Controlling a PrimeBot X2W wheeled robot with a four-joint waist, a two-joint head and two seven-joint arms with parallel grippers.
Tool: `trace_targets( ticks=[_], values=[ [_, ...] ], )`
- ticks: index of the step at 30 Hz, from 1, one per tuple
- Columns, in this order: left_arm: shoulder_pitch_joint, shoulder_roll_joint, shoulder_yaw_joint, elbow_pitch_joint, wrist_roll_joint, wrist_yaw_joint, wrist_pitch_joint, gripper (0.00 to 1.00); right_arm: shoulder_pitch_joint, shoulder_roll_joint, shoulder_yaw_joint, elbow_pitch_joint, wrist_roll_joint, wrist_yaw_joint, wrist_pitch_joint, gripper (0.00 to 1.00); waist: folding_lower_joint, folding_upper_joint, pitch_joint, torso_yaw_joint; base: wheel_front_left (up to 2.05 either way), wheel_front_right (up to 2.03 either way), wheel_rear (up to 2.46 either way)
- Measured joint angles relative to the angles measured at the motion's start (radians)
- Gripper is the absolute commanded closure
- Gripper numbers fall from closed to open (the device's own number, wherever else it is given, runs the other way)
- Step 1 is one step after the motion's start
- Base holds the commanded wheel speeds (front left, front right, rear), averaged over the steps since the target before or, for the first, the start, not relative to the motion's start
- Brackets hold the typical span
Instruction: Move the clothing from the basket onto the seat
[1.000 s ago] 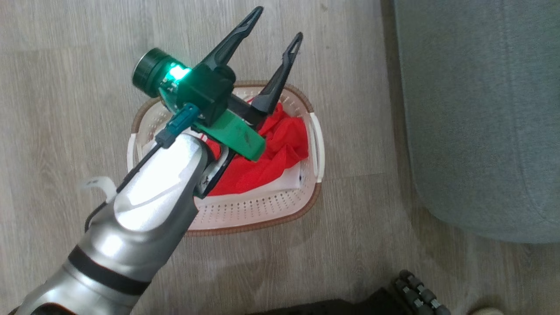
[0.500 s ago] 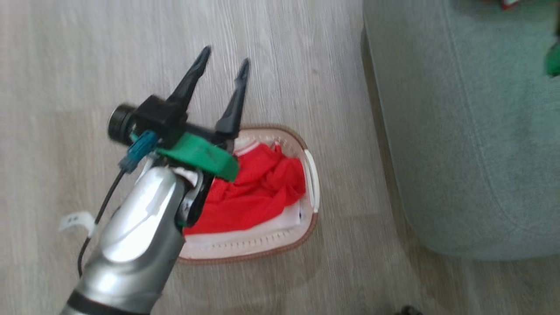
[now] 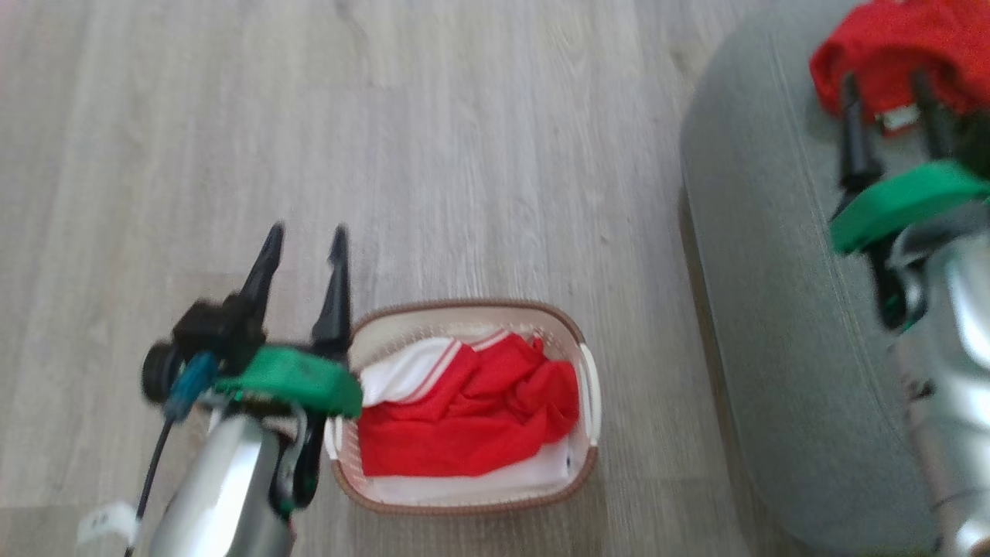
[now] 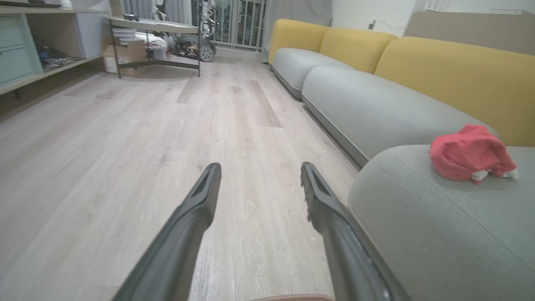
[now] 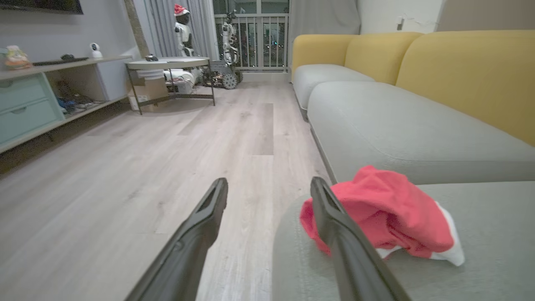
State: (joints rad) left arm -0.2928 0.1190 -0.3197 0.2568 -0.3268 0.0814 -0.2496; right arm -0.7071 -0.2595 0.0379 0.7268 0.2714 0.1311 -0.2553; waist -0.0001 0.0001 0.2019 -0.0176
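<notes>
At lower left, the left gripper (image 3: 305, 236) is empty with its fingers apart. It now sits off the left rim of the basket (image 3: 464, 304), where a second ago it hung above the pile; the camera has also swung. The basket at lower centre still holds red clothing (image 3: 472, 422). Up the right side runs the seat (image 3: 766, 309). At upper right, newly in frame, the right gripper (image 3: 884, 81) is spread and holding nothing, at the near edge of a garment (image 3: 897, 39) lying loose on the seat. So one piece looks delivered, and the basket still needs emptying.
</notes>
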Motion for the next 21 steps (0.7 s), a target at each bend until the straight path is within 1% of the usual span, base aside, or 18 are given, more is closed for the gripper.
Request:
trace_targets(
  ticks=[4, 12, 18, 21],
  values=[
    [0.089, -0.003, 0.051, -0.027, 0.008, 0.009, 0.0, 0.0, 0.105, 0.07, -0.03, -0.102, -0.016, 0.0, 0.0, 0.0, 0.0, 0.0, -0.048, 0.03, 0.0, 0.0, 0.0],
    [0.248, -0.019, 0.132, -0.086, 0.037, 0.024, 0.0, 0.0, 0.353, 0.175, -0.089, -0.266, -0.083, 0.0, 0.0, 0.0, 0.0, 0.0, -0.117, 0.076, 0.0, 0.0, 0.0],
    [0.341, -0.029, 0.167, -0.113, 0.06, 0.024, 0.0, 0.0, 0.48, 0.199, -0.092, -0.345, -0.13, 0.0, 0.0, 0.0, 0.0, 0.0, -0.165, 0.089, 0.0, 0.0, 0.0],
    [0.381, -0.03, 0.181, -0.121, 0.061, 0.023, 0.0, 0.0, 0.537, 0.2, -0.067, -0.367, -0.1, 0.0, 0.0, 0.0, 0.0, 0.0, -0.187, 0.093, 0.0, 0.0, 0.0]
  ],
)
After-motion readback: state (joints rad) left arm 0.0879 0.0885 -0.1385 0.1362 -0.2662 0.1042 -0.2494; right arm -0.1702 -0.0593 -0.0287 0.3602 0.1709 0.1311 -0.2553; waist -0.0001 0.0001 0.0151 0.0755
